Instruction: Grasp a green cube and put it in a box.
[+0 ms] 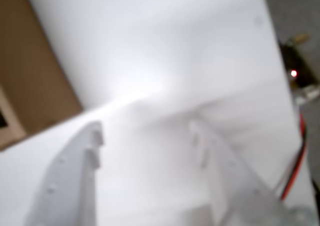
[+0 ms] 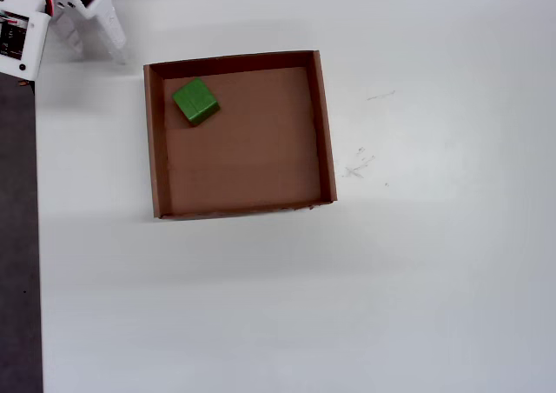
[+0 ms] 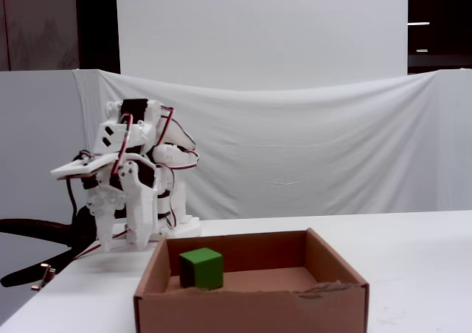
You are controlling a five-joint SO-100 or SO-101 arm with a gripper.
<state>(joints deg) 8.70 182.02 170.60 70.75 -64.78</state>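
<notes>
Upper left of the box floor, overhead view: the green cube (image 2: 195, 101) sits inside the box (image 2: 327, 132), close to the left wall and the far wall, turned slightly off square to them. The fixed view agrees: cube (image 3: 201, 268) on the tray floor toward the left side, box (image 3: 251, 311) walls standing around it, front wall torn a little along its top edge.

Gripper (image 2: 95, 38) is in the upper left corner of the overhead frame, outside the box and well apart from the cube. In the wrist view the gripper (image 1: 147, 136) shows two white fingers with a clear gap between them and nothing held; only bare white table (image 1: 165, 61) lies below, with a brown edge of the box (image 1: 30, 71) at frame left. View is blurred.

Fixed view: arm (image 3: 129, 193) folded up compactly behind the box's left side.

Judgement: placing step looks complete, cube delivered, jaws empty. Remaining move, if any, is settling the arm at rest, clear of the box wall.
</notes>
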